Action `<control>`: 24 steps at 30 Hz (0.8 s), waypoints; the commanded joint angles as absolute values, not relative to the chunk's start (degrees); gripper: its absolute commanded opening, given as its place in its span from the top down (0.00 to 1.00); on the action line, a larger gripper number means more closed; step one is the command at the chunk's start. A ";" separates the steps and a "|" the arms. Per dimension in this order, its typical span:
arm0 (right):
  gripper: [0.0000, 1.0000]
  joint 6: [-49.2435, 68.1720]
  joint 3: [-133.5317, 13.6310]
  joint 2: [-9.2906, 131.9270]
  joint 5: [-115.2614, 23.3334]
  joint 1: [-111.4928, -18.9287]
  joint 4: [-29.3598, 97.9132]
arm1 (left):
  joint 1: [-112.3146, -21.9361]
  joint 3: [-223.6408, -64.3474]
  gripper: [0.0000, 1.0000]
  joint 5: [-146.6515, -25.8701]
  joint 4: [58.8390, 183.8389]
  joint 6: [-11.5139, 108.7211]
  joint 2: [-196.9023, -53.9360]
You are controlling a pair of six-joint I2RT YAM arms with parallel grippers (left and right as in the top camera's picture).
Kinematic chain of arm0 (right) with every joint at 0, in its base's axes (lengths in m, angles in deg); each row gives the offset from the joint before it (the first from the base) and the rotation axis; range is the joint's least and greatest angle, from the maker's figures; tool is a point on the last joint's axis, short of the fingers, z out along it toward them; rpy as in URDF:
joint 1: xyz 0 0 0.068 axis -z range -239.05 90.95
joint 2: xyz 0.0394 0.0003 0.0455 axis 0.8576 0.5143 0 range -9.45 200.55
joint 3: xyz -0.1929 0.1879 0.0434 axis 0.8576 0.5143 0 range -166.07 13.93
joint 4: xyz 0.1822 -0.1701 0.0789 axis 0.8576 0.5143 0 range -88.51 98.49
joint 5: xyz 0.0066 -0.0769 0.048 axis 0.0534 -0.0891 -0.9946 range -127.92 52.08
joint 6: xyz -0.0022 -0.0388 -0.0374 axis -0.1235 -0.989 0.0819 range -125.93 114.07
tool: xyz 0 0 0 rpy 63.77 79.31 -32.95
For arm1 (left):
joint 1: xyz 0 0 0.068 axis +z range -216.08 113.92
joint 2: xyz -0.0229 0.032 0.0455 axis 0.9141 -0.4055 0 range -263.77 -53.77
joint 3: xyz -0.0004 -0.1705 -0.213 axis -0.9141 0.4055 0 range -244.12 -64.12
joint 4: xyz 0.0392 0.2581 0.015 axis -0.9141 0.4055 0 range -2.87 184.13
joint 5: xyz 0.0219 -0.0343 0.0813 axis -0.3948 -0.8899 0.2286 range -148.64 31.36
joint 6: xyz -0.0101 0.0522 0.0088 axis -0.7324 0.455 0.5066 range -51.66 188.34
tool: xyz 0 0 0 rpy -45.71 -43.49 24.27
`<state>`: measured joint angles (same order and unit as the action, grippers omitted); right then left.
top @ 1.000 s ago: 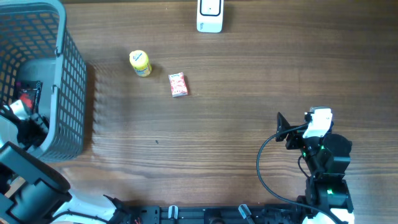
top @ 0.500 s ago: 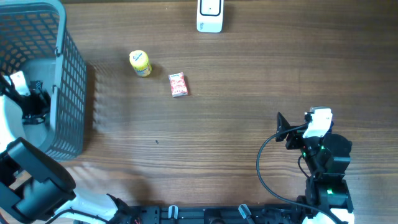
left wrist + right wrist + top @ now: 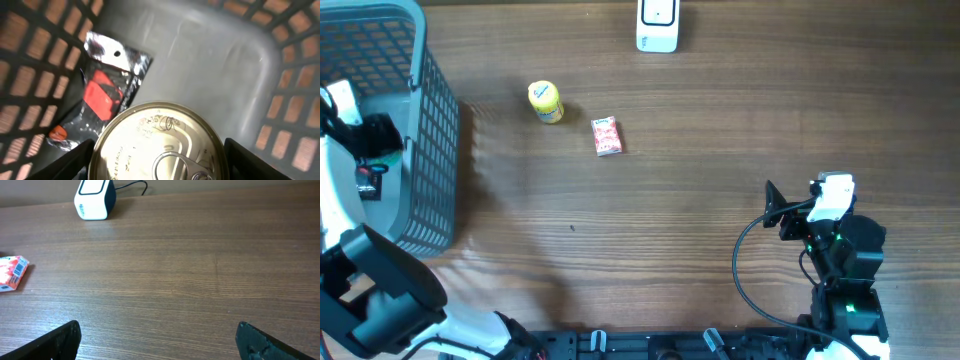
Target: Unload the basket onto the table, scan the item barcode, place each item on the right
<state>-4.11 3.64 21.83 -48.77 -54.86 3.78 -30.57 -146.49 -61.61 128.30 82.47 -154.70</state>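
Observation:
In the left wrist view a metal can (image 3: 150, 132) with a pull-tab lid fills the gap between my left gripper's (image 3: 159, 167) two black fingers, which press on its sides. This gripper (image 3: 370, 137) hangs inside the grey basket (image 3: 432, 130) at the table's left edge, and it covers the can from above. The white barcode scanner (image 3: 657, 25) stands at the far edge of the table, also seen as the white scanner (image 3: 94, 200) from the right wrist. My right gripper (image 3: 777, 210) rests open at the near right, with only bare wood between its fingers (image 3: 57, 341).
A black and red foil packet (image 3: 107, 92) lies on the basket floor (image 3: 215, 65) under the can. A yellow-lidded pot (image 3: 545, 101) and a small red carton (image 3: 607, 136) lie on the wood between basket and scanner. The carton (image 3: 11, 272) is left of my right gripper.
My left gripper has moved towards the far side of the basket, with the can in it. The right arm has not moved.

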 commanded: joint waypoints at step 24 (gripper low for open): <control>0.00 -4.44 2.48 21.86 -47.96 -54.69 3.27 | -31.20 -149.63 0.37 -62.28 128.74 81.33 -149.65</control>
<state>-4.11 3.64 21.83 -48.77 -54.86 3.60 -30.88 -148.08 -61.58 128.67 81.88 -151.11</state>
